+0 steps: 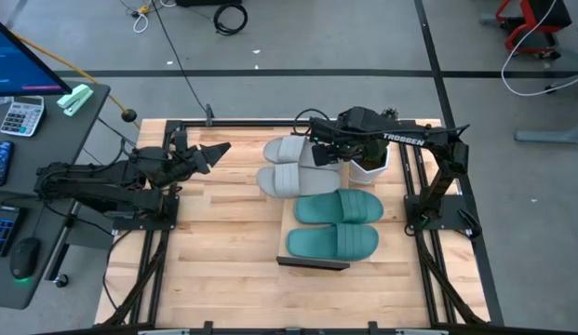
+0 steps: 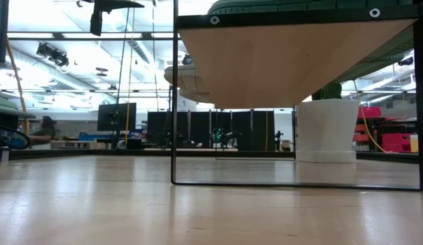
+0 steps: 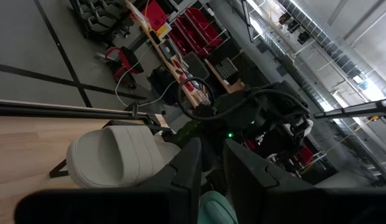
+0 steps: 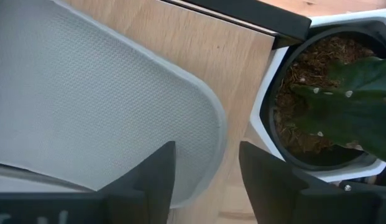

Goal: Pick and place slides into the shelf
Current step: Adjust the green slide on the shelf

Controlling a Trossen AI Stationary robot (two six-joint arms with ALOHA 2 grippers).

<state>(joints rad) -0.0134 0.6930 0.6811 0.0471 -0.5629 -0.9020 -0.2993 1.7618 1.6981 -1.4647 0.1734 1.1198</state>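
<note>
Grey slides [image 1: 290,149] lie on the shelf [image 1: 290,216] beside the green slides [image 1: 339,208]. Left gripper [image 1: 217,149] waits apart, fingers nearly shut, holding nothing. Right gripper [image 4: 205,171] stands open over a grey heel, close to the white plant pot [image 1: 370,166]; it might bump the pot. I count 2 grey slides, 2 green, 1 pot.

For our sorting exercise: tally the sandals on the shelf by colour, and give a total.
Teal-green slides: 2
Light grey slides: 2
Total: 4
</note>
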